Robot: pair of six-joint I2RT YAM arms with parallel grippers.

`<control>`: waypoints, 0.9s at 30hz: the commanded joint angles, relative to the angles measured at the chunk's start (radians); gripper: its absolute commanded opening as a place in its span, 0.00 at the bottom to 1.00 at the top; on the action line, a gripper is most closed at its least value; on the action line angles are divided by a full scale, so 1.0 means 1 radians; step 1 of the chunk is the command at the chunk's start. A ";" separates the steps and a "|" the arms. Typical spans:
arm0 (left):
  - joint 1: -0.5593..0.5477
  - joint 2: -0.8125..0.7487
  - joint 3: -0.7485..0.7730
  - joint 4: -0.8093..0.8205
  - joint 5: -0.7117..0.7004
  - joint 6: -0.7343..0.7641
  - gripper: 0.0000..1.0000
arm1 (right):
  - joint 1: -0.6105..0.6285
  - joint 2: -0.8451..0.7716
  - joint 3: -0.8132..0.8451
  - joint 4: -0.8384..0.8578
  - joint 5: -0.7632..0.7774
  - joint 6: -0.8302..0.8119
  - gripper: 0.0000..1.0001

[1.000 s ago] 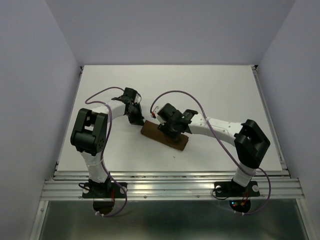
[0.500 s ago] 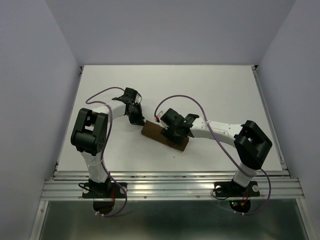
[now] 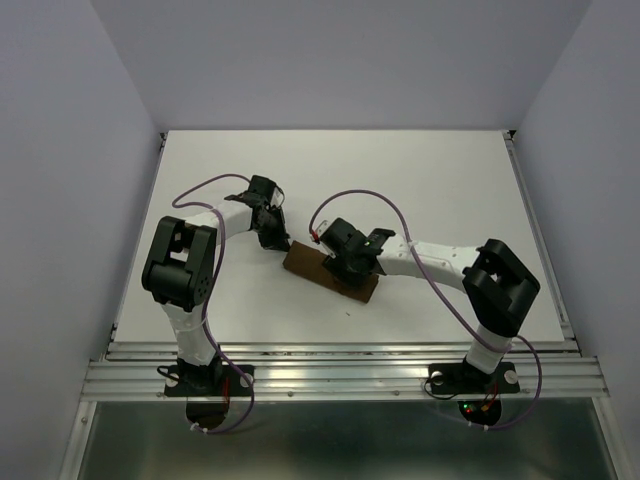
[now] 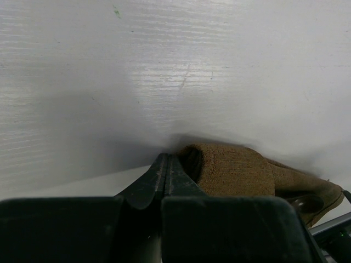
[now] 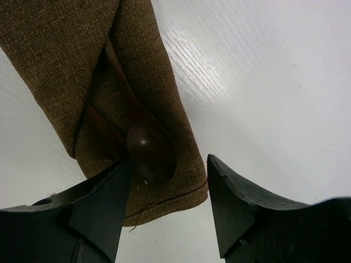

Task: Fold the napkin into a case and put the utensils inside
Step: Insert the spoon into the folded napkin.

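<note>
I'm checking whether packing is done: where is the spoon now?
In the right wrist view, the spoon lies on the folded napkin, handle apparently tucked into a fold, bowl just ahead of the open right end effector.

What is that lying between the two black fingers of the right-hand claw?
In the right wrist view, the end of the brown cloth case lies there, with the spoon bowl resting on it. The right gripper stands open around it.

No text, label, brand, number or sign showing legibly in any view.
</note>
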 commanded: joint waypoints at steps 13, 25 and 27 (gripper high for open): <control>-0.016 0.014 0.033 -0.027 -0.008 0.021 0.02 | 0.007 -0.035 -0.021 0.065 -0.046 -0.003 0.63; -0.017 0.003 0.031 -0.031 -0.015 0.016 0.02 | 0.007 -0.004 -0.026 0.071 0.066 0.019 0.63; -0.017 -0.004 0.031 -0.036 -0.024 0.013 0.02 | 0.007 -0.018 -0.023 0.077 0.055 0.019 0.63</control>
